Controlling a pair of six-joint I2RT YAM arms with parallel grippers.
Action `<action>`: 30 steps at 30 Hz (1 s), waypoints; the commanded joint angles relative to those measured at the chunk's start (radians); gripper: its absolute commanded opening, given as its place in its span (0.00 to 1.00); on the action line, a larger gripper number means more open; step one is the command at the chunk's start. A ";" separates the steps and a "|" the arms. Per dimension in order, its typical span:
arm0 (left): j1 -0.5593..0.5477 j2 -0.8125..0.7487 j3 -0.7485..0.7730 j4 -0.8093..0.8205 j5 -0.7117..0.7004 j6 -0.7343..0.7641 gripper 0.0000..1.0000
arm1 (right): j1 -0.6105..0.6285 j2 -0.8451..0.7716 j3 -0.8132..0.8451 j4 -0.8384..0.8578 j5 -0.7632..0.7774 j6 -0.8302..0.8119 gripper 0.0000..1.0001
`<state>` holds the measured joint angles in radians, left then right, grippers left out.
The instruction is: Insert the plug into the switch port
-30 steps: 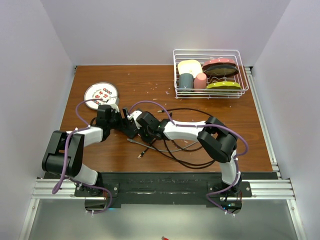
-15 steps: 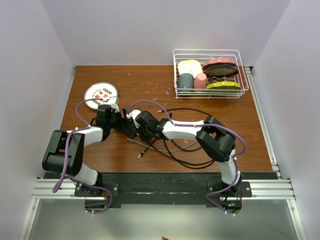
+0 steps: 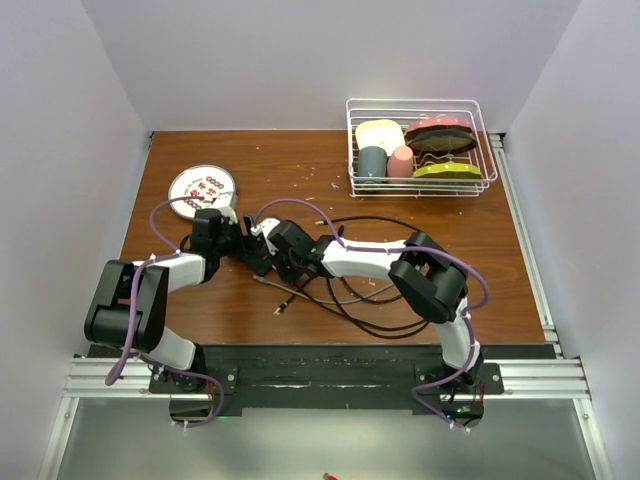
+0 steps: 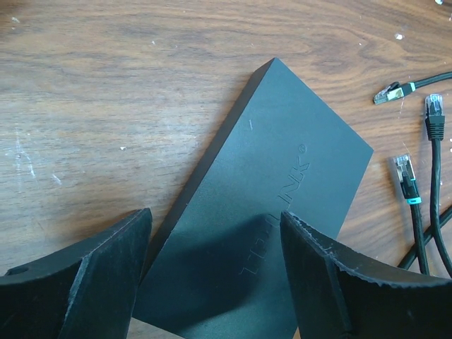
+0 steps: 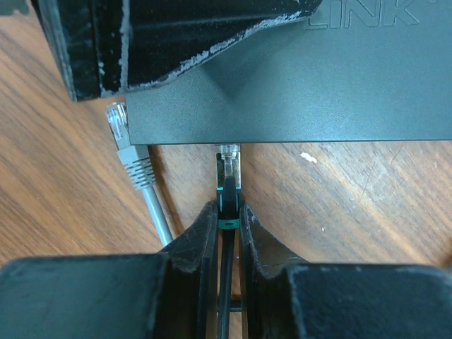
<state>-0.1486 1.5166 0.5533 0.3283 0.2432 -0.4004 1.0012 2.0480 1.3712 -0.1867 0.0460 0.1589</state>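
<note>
The switch [image 4: 282, 176] is a flat matte-black box lying askew on the wooden table. My left gripper [image 4: 215, 219] stands open over its near end, one finger beside its left edge and the other above its top face. In the right wrist view my right gripper [image 5: 227, 212] is shut on the plug [image 5: 228, 169], a clear-tipped connector with a teal band. The plug's tip meets the long side of the switch [image 5: 318, 92]; the ports are hidden from this angle. From the top camera both grippers crowd over the switch [image 3: 254, 250], left gripper [image 3: 238, 242] facing right gripper [image 3: 270, 252].
A grey plug [image 5: 131, 155] lies beside the held one. Three loose plugs [image 4: 402, 169] rest right of the switch. Black cables [image 3: 360, 300] loop across the table's middle. A round white plate [image 3: 202, 187] sits back left, and a wire rack [image 3: 350, 150] of dishes back right.
My right arm has edged slightly left toward the switch with the plug. The left gripper has stayed in place.
</note>
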 commanded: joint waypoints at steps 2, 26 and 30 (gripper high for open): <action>-0.005 -0.006 0.017 0.044 0.080 0.000 0.77 | 0.005 0.074 0.057 0.001 0.026 0.021 0.00; -0.005 0.117 0.203 -0.009 -0.004 0.060 0.84 | 0.005 0.061 0.051 -0.028 0.051 -0.015 0.00; -0.005 0.154 0.198 0.000 0.019 0.058 0.81 | 0.005 0.057 0.045 -0.026 0.048 -0.019 0.00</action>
<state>-0.1509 1.6371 0.7296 0.3012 0.2340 -0.3660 1.0004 2.0933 1.4425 -0.2108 0.0963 0.1577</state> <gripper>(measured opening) 0.824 0.136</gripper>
